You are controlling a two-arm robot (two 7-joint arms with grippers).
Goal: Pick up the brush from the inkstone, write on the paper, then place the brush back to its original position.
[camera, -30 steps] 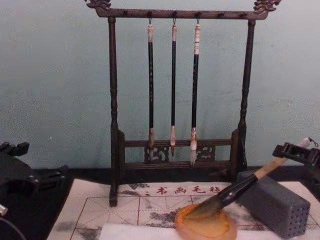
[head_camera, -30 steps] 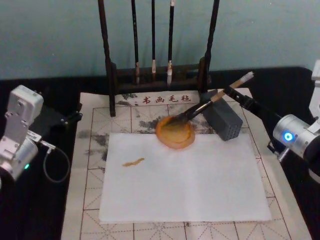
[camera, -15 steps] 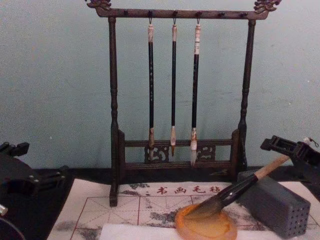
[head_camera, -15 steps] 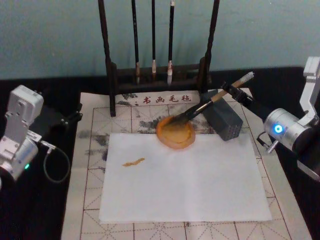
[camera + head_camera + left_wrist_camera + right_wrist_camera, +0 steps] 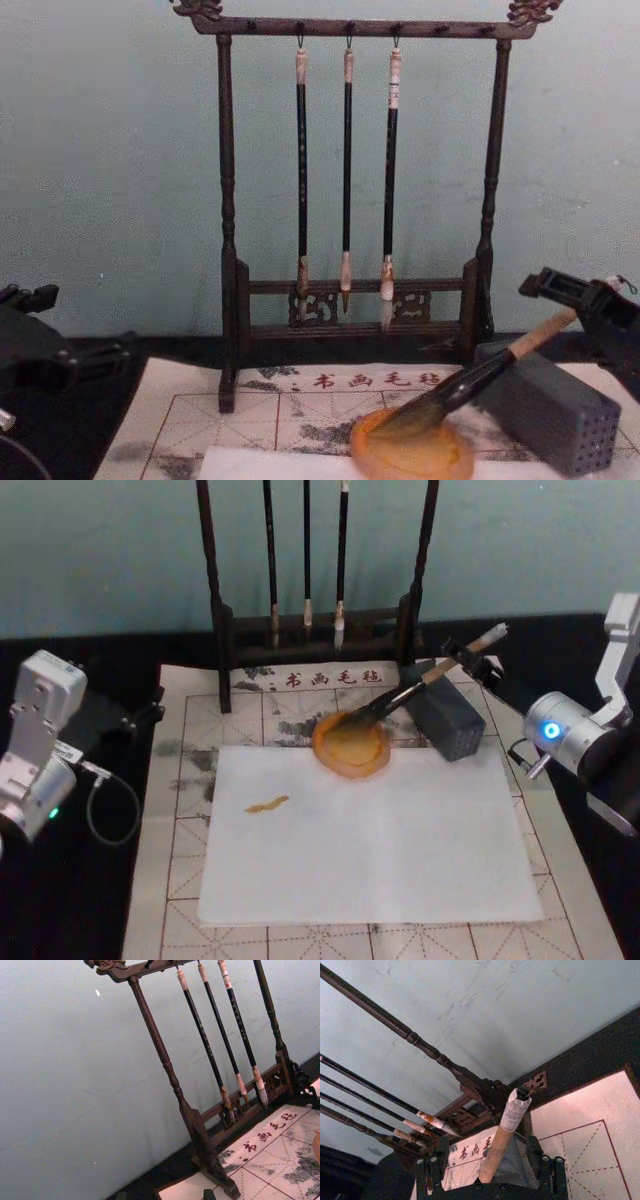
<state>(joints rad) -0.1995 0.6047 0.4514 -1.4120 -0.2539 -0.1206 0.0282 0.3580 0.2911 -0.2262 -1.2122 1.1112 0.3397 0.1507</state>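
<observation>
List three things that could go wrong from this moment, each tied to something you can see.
1. The right gripper, open, straddles the brush near its whitish end; closing off-centre could knock it off the grey block it leans on.
2. Its bristles lie in the inkstone; a dragged lift might shove the dish or drip onto the paper.
3. The brush rack stands close behind; a high swing could hit it.
The left gripper sits parked at left.
</observation>
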